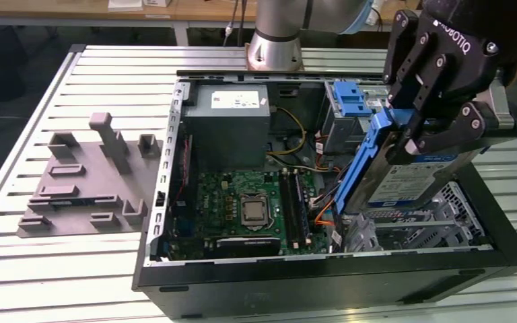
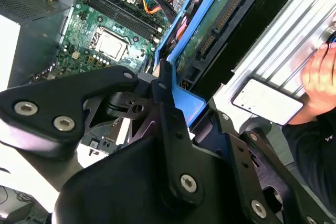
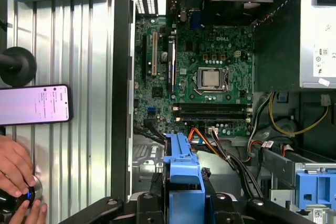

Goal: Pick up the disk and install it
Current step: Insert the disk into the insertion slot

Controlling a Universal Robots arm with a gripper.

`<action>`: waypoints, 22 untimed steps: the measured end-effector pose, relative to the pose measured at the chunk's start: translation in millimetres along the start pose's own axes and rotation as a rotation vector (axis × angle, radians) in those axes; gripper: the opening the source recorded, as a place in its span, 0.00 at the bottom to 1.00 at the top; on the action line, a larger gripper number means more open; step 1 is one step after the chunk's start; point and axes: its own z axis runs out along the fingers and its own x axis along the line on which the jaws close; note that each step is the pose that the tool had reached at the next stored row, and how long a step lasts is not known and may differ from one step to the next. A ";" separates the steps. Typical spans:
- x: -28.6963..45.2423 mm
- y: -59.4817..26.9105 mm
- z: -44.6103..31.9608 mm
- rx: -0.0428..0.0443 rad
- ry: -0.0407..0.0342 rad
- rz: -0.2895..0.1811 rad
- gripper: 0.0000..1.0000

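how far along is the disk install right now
Done: the disk is picked up. In hand: the tool is shut on its blue carrier, holding it tilted over the open computer case. Left: it is not yet seated inside.

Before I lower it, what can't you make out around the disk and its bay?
Bay slot under the disk: exterior view, covered by the disk and the gripper.
Whether the disk's lower end touches the drive cage: exterior view, its blue carrier blocks that corner.
Rest of the disk: first wrist view, cut off by the picture edge.
Exact grip contact: second wrist view, hidden behind the gripper's own black links.
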 end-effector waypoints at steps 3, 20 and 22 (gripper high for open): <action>0.0 -3.2 0.2 0.0000 -0.0002 0.000 0.36; 0.0 -24.9 3.6 0.0000 0.0000 0.000 0.36; 0.0 -27.9 4.5 0.0000 0.0001 0.000 0.36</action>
